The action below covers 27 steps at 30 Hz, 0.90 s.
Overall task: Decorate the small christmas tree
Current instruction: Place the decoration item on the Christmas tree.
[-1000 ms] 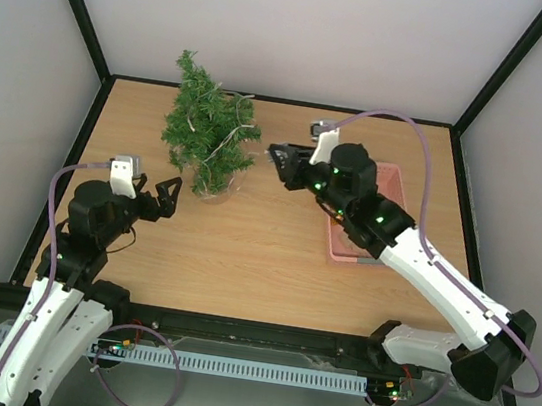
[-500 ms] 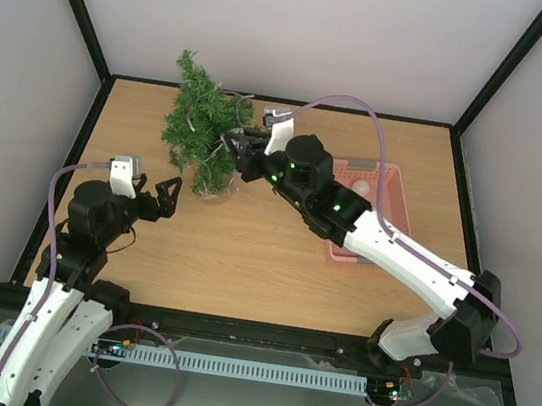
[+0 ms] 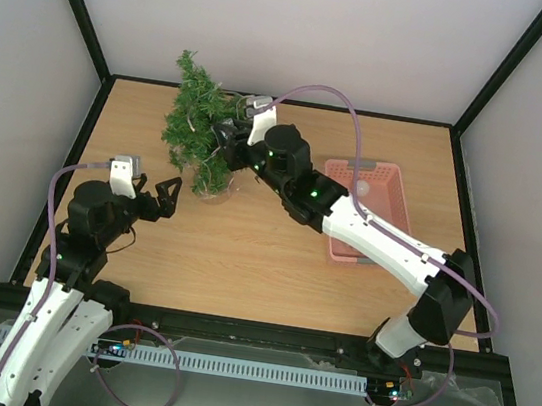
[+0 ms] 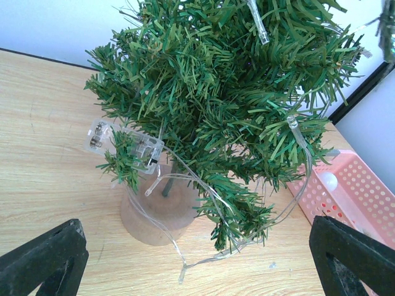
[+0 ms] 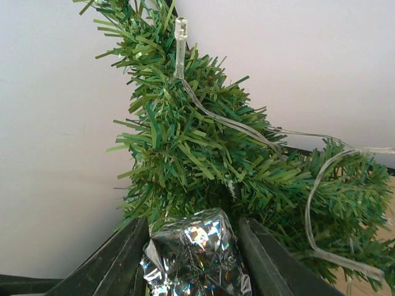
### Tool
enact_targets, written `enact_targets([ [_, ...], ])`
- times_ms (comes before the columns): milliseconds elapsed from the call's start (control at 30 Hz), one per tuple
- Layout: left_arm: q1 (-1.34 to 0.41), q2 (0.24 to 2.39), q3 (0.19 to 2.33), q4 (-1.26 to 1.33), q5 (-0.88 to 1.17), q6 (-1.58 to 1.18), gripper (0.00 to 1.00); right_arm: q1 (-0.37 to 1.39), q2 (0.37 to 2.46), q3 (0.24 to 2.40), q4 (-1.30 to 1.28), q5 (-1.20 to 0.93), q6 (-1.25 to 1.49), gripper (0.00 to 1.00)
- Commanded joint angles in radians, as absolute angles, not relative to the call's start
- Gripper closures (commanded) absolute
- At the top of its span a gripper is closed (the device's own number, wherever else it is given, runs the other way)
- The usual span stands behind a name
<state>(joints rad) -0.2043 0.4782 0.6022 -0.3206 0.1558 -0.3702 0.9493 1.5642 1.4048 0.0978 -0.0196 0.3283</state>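
Observation:
The small christmas tree (image 3: 199, 124) stands at the back left of the table, wound with a clear light string (image 4: 300, 161). My right gripper (image 3: 225, 142) reaches into its right side, shut on a shiny silver foil ornament (image 5: 196, 251) that presses close to the branches (image 5: 203, 154). The left gripper (image 3: 166, 196) hovers open and empty just in front of the tree. In the left wrist view the tree (image 4: 228, 92) fills the frame, with that gripper (image 4: 197, 259) low before its pale base (image 4: 154, 209).
A pink basket (image 3: 395, 196) sits right of centre with a white ball (image 3: 362, 189) inside; its corner shows in the left wrist view (image 4: 355, 194). A clear battery box (image 4: 123, 143) hangs on a low branch. Loose wire trails onto the table (image 4: 180, 269).
The right arm has swung left from above the pink basket to the tree, carrying the silver ornament. The left arm has not moved.

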Motion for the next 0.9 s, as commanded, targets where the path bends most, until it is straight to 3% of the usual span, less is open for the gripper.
enact_targets([
  [0,-0.207,0.465,0.61,-0.313,0.155,-0.368,0.01,0.954,1.604,1.467,0.14,0.008,0.288,0.62],
  [567,-0.22,0.455,0.611,-0.314,0.149,-0.368,0.01,0.954,1.72,1.558,0.1,0.073,0.217,0.6],
  [867,-0.224,0.446,0.613,-0.318,0.141,-0.367,0.01,0.953,1.719,1.604,0.027,0.097,0.212,0.45],
])
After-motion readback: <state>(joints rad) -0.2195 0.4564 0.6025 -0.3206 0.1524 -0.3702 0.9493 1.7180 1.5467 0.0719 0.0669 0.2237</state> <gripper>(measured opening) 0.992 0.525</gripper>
